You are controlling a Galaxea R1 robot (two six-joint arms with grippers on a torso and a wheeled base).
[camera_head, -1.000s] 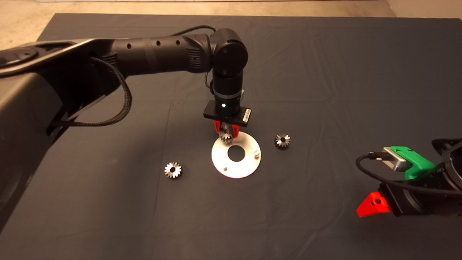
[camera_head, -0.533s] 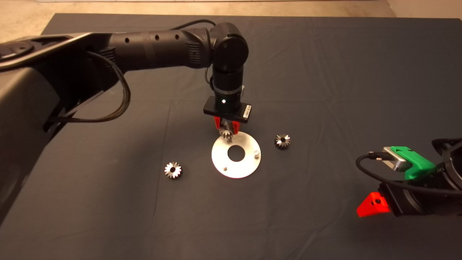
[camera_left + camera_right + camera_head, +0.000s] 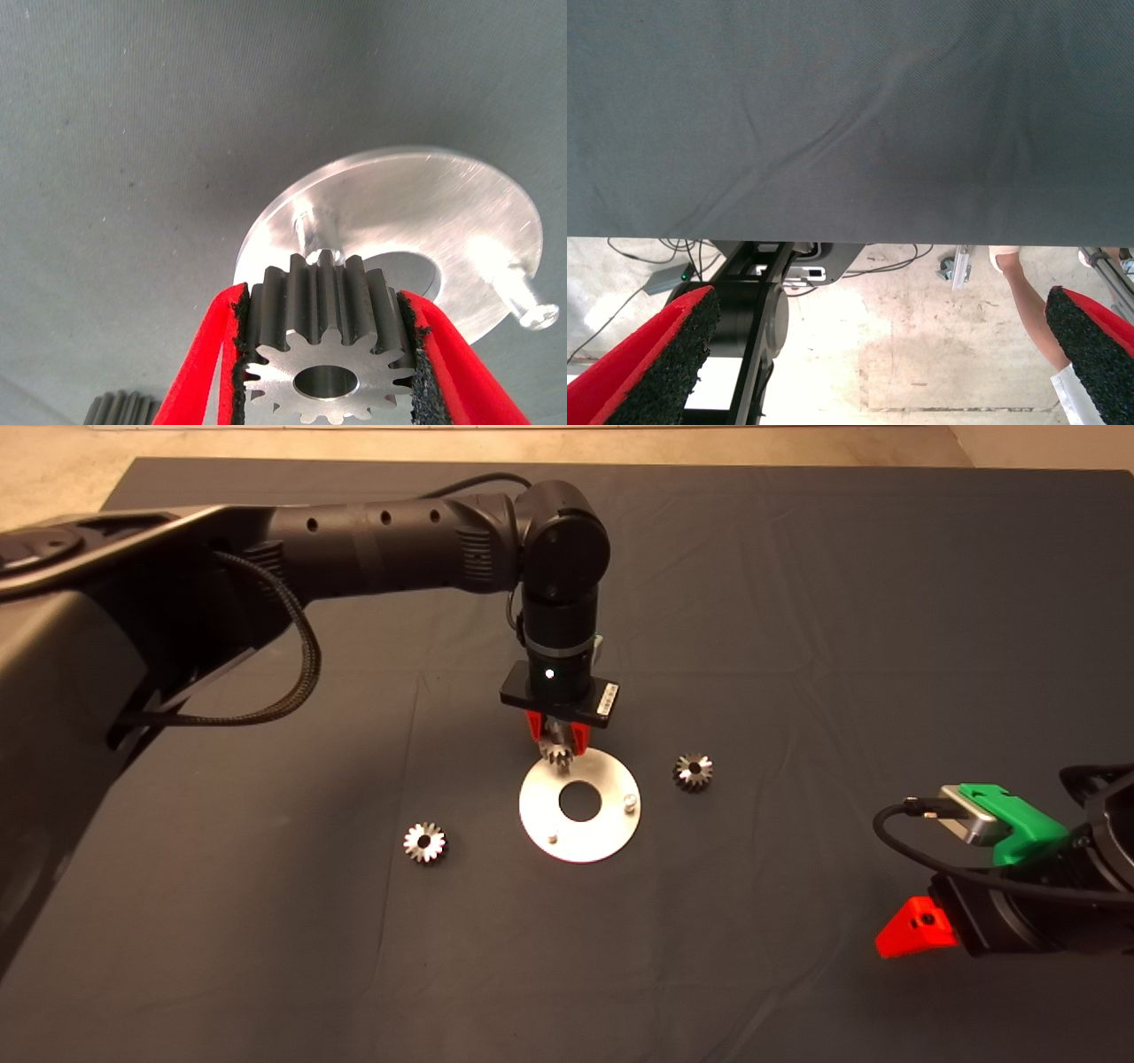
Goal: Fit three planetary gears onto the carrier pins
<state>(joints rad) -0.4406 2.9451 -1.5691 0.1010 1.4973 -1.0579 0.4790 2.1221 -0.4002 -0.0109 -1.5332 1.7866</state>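
Observation:
My left gripper (image 3: 556, 737) is shut on a planetary gear (image 3: 557, 755), held just above the far rim of the silver disc (image 3: 602, 828). In the left wrist view the gear (image 3: 323, 345) sits between my red fingers (image 3: 199, 381), just below one carrier pin (image 3: 312, 228) in the picture; a second pin (image 3: 527, 301) stands at the disc's (image 3: 425, 212) edge. The head view shows two bare pins (image 3: 629, 802) (image 3: 552, 838). One loose gear (image 3: 424, 842) lies left of the disc, another (image 3: 693, 771) to its right. My right gripper (image 3: 921, 930) is parked at the lower right, open and empty.
The dark mat (image 3: 797, 602) has shallow wrinkles. The right wrist view looks past the mat's edge (image 3: 850, 237) at the floor, where cables, a black stand (image 3: 757, 328) and a person's leg (image 3: 1023, 297) show.
The left gripper with the gear has risen and shifted very slightly over the disc's far rim. The loose gears, the disc and the right arm have not moved.

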